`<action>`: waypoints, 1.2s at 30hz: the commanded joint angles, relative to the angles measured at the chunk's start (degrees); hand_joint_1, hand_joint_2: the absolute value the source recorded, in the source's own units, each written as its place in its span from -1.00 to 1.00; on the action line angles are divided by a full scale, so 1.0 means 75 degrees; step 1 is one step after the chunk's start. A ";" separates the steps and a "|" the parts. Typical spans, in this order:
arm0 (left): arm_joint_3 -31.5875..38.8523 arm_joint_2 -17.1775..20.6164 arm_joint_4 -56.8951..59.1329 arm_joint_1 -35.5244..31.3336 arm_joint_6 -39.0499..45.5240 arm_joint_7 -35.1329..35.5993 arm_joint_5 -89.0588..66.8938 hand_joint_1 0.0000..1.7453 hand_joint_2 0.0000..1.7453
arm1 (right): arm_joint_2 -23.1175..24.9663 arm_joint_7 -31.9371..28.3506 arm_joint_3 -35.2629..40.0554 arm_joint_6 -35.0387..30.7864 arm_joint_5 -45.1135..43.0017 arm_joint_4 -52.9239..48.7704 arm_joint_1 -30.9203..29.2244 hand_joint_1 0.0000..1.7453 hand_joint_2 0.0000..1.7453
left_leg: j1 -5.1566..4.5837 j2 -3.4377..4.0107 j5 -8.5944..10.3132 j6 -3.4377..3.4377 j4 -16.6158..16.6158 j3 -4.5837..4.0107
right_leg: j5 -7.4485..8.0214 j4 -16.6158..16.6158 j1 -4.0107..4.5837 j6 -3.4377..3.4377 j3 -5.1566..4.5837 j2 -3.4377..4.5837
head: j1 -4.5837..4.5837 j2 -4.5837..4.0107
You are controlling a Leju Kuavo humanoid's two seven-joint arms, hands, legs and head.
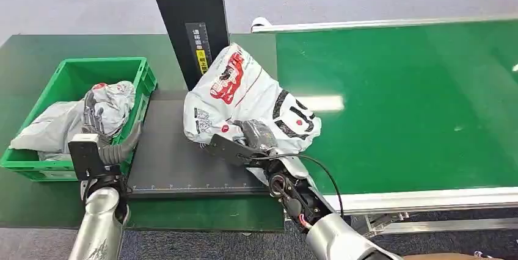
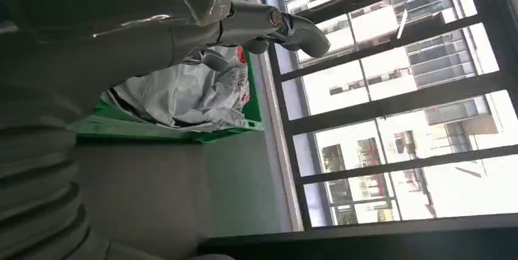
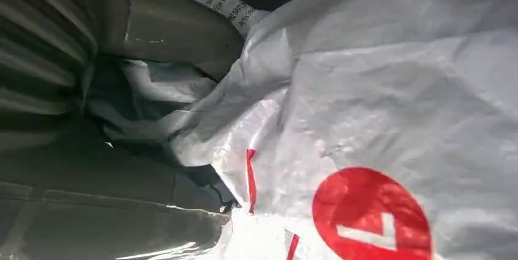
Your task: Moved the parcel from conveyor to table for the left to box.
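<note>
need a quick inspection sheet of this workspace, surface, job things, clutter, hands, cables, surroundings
surface: dark mat on a green table, with the green conveyor belt beside it.
job's things: white parcel with red and black print lies across the mat's edge and the belt; green crate on the table holds grey bagged parcels.
clutter: nothing seen.
hands: right hand grips the parcel's near edge; left hand hovers over the crate, fingers curled, holding nothing.
cables: black cable loops along the right forearm.
surroundings: black post with a label behind the mat; large windows in the left wrist view.
</note>
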 commanded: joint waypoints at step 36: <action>-0.3114 0.0125 0.0000 -0.0126 -0.1591 0.1600 -0.2956 -1.00 1.00 | -0.1774 -0.2230 -0.3379 -0.1019 -0.2911 -0.6398 0.3148 -1.00 1.00 | 0.0002 -0.0090 0.0008 0.0014 -0.0025 0.0018 | -0.0001 -0.0059 0.0002 0.0006 0.0054 -0.0078 | 0.0003 0.0003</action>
